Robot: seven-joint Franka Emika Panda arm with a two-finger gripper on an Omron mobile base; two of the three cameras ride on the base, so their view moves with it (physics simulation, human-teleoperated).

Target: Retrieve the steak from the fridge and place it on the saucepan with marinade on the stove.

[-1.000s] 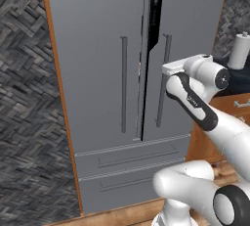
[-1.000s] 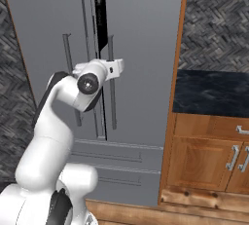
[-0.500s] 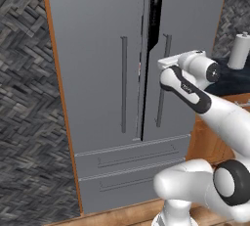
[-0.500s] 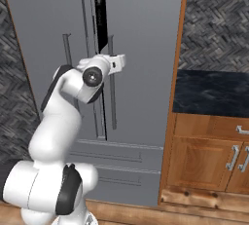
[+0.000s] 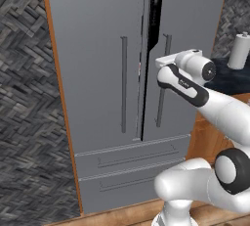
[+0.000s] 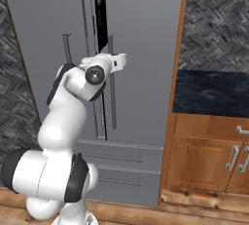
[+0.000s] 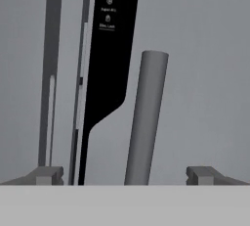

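left base: fridge (image 5: 97, 83) doors shut, arm raised at right door's bar handle (image 5: 162, 80) | right base: hand beside that handle (contact unclear) | hand: gripper (image 7: 124, 175) fingers spread wide, handle standing between them, ungripped

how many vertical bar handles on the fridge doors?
2. The left door handle runs down the left door beside the centre gap; the right door handle runs down the right door, with the open gripper straddling it. The drawers below have horizontal pulls.
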